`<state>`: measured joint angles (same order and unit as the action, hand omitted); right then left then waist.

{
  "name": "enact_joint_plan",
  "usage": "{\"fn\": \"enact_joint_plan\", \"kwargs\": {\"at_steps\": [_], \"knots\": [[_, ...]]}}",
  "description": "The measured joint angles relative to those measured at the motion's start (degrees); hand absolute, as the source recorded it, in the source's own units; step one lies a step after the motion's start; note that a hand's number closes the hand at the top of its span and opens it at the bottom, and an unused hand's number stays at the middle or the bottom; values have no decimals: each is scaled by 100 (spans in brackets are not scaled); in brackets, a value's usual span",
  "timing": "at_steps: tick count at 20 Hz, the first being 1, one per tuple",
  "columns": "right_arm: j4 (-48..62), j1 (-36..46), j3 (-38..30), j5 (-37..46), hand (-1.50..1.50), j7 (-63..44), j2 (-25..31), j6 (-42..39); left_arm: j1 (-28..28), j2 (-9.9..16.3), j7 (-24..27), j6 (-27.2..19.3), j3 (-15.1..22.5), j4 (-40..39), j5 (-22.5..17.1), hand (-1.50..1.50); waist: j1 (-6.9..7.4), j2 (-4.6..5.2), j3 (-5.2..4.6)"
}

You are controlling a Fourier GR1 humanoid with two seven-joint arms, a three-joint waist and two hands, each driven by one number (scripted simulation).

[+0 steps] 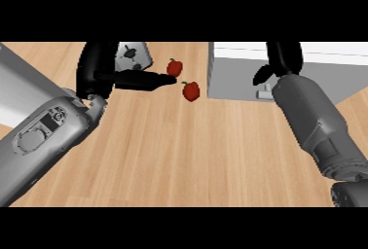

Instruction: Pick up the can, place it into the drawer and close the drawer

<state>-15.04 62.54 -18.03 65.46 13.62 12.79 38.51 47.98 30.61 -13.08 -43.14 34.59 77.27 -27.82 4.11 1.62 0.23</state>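
Basically the can (135, 54) is top left of the head view, a light grey metal body with a few dark marks on its face, tilted a bit, only partly showing behind the left hand (108, 73). That hand grasps the can: black fingers stand along its left side and the thumb (147, 80) sticks out to the right just under it. Can't tell if the can touches the wooden counter (194, 155) or is lifted off it. Just right of the thumb tip are two red peppers (174, 67) (191, 91), one nearer the top edge, one lower, close but apart from each other. Further right is the drawer (237, 78), a grey-white box with a pale rim; the can is well apart from it, not inside. Right hand (284, 58) hangs over the drawer's front part, grip state cannot tell
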Motion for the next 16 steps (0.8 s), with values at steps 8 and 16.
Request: {"fn": "enact_joint_plan", "kwargs": {"at_steps": [8,16], "knots": [[-120,106,-829,-1002,-150,990,-184,-494,-379,67,88,-16,-38,197,60,-150,-63,-3,15],[-207,425,-1687,-2095,-150,1387,-488,-1205,-675,144,165,-8,-208,322,106,-150,-153,-24,17]]}}
